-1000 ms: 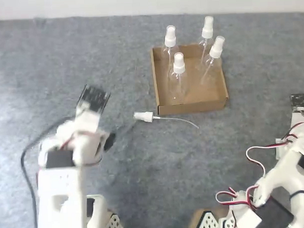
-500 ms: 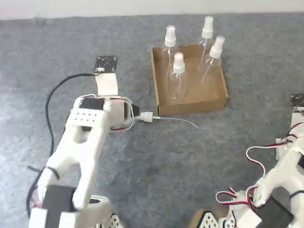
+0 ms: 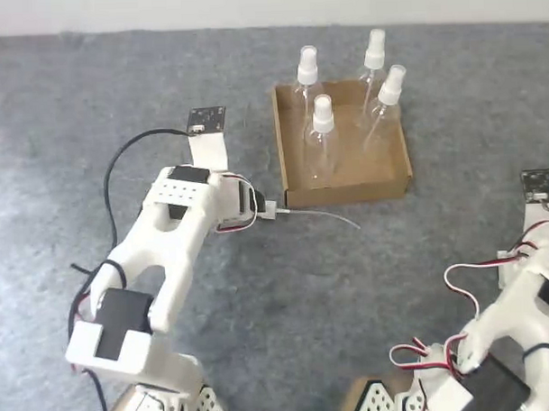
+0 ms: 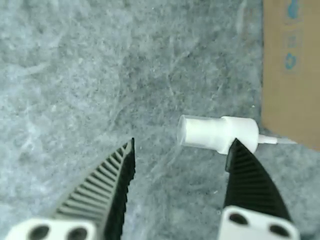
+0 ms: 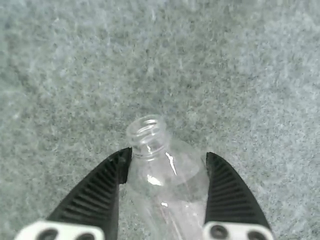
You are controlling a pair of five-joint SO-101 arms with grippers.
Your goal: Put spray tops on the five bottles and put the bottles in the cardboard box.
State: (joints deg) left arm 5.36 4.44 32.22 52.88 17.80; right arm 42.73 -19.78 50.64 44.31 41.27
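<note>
A loose white spray top (image 3: 269, 210) with its thin tube lies on the grey carpet in front of the cardboard box (image 3: 346, 192). My left gripper (image 3: 255, 204) is right at it. In the left wrist view the gripper (image 4: 182, 145) is open and the spray top (image 4: 217, 132) lies on its side just past the fingertips, close against one finger (image 4: 247, 172). Several clear bottles (image 3: 321, 145) with spray tops stand in the box. My right gripper (image 5: 167, 156) is shut on a clear bottle (image 5: 149, 131) with an open neck, held over the carpet.
The right arm (image 3: 522, 314) sits at the near right corner of the table. The left arm (image 3: 168, 245) stretches from the near left toward the box's front left corner. Grey carpet (image 3: 394, 282) covers the table.
The left arm has swung forward and to the right, from the near left side up to the loose spray top. The right arm has kept still.
</note>
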